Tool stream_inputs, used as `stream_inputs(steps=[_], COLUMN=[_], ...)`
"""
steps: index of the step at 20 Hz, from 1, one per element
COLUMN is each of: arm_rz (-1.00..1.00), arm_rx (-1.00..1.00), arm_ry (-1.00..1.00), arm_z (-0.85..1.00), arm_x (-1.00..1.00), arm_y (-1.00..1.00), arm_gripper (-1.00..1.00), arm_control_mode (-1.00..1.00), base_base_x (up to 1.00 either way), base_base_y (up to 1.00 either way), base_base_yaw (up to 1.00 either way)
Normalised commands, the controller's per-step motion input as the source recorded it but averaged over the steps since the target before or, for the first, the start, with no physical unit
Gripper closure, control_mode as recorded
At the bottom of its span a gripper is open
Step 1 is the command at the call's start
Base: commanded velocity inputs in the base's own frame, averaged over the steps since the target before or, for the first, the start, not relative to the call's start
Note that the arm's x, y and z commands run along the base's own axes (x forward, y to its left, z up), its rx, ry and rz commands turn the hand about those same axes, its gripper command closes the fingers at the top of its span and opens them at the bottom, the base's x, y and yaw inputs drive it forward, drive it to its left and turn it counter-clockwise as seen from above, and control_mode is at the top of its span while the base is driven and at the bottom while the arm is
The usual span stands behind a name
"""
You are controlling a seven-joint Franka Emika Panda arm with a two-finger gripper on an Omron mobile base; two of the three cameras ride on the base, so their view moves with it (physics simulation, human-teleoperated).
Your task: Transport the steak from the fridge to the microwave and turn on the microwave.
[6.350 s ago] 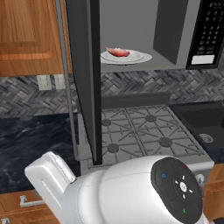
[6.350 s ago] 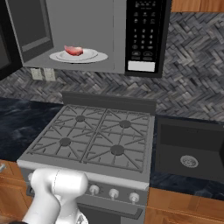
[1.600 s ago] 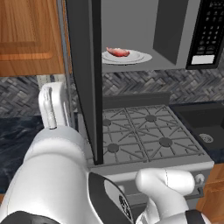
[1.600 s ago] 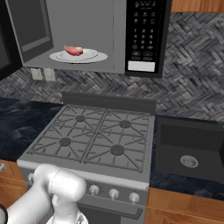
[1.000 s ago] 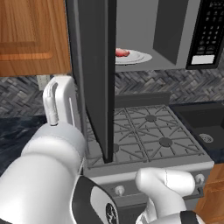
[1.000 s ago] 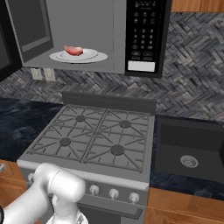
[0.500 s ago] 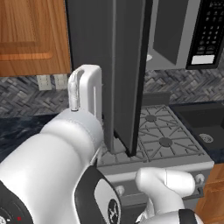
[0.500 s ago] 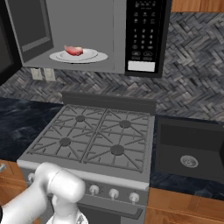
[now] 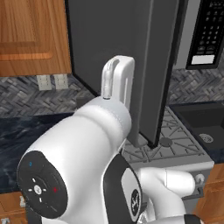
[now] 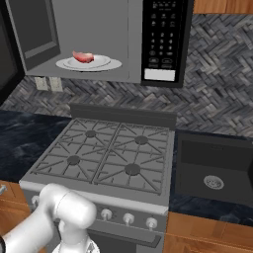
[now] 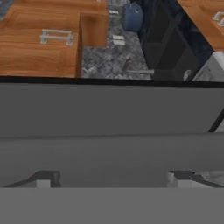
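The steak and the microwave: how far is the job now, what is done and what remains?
Done: the steak lies on a plate inside the microwave.

In hand: the microwave door stands partly swung, with the arm against its outer face. The open gripper faces the grey panel and holds nothing.

Left: shut the door fully, then press the keypad to start it.

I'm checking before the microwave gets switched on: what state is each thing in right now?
microwave: cavity exposed in the right base view, steak inside
microwave door: swung partway, not yet shut
steak: lying on the plate
plate: resting on the cavity floor
gripper: fingers spread open, empty, right up against the door
stove: burners unlit, grates bare
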Motion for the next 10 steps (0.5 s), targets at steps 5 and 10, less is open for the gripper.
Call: stream_inputs(steps=[5,10], arm_rz=[-0.07,-0.04], arm_rx=[0.00,0.00], arm_ry=[-0.14,-0.11], arm_z=[0.08,0.02], arm_x=[0.13,0.24], arm_y=[-0.50,-0.44], arm_gripper=[-1.00,-1.00], arm_control_mode=[-1.00,-1.00], base_base_x=[0.00,0.00], base_base_y=[0.00,0.00], base_base_yaw=[0.00,0.00])
